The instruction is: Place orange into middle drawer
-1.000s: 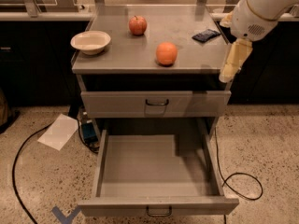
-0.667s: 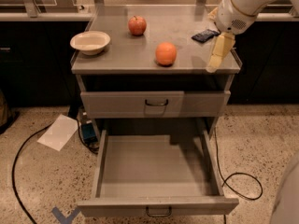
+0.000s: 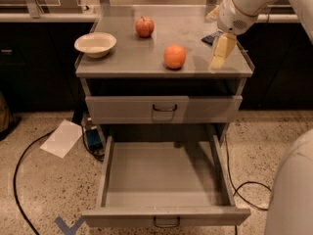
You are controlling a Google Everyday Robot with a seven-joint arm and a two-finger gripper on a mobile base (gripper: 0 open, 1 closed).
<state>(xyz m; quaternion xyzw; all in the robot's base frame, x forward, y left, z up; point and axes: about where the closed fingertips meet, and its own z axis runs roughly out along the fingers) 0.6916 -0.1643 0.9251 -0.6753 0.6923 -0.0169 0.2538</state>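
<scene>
Camera view.
Orange [image 3: 174, 57]: on the cabinet top near its front edge, beside the gripper [image 3: 221, 52] and not touching it.
Handling, judged: firm, light, smooth, apt to roll. Best taken across its widest girth.
Gripper: fingers apart.
Middle drawer [image 3: 165, 216]: pulled open below.

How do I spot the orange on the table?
Look at the grey metal table top above the open grey drawer. The smooth, round orange fruit sits near its front edge, beside the robot's cream tool. Unlike the red apple behind it, it is evenly orange.
</scene>
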